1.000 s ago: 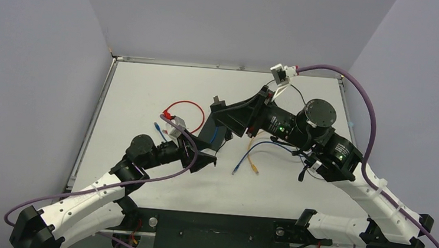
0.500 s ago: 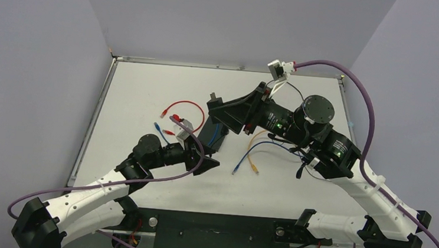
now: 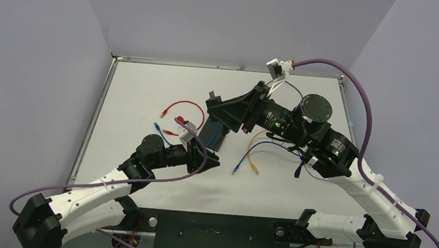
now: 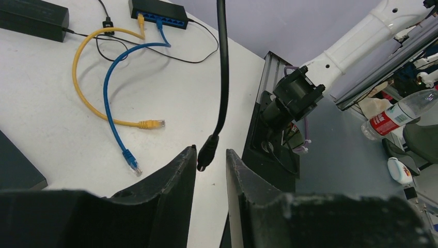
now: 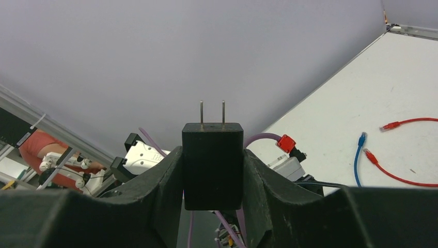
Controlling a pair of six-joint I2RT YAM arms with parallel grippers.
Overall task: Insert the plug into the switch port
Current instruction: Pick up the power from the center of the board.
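Note:
My right gripper (image 3: 214, 107) is shut on a black power adapter (image 5: 212, 165) and holds it in the air, prongs pointing away. The adapter's thin black cable (image 4: 223, 62) hangs down and ends in a black barrel plug (image 4: 207, 154). My left gripper (image 4: 210, 151) is open. The plug's tip hangs between its fingertips, close to the left finger and apart from the right one. The black switch (image 4: 157, 11) lies on the table far beyond, with a yellow and a blue cable plugged in. In the top view the right arm hides the switch, and my left gripper (image 3: 211, 159) is well above the table.
A black box (image 3: 215, 136) lies under the right gripper. Loose yellow (image 4: 150, 124) and blue (image 4: 131, 163) cable ends lie right of the left gripper. Red cables (image 3: 186, 105) lie at the left. Another black box (image 4: 31, 18) sits beside the switch. The table's near edge (image 4: 258, 119) is close.
My left gripper has moved slightly right and down, bringing its open fingers around the hanging plug. The right arm has shifted slightly left with the adapter.

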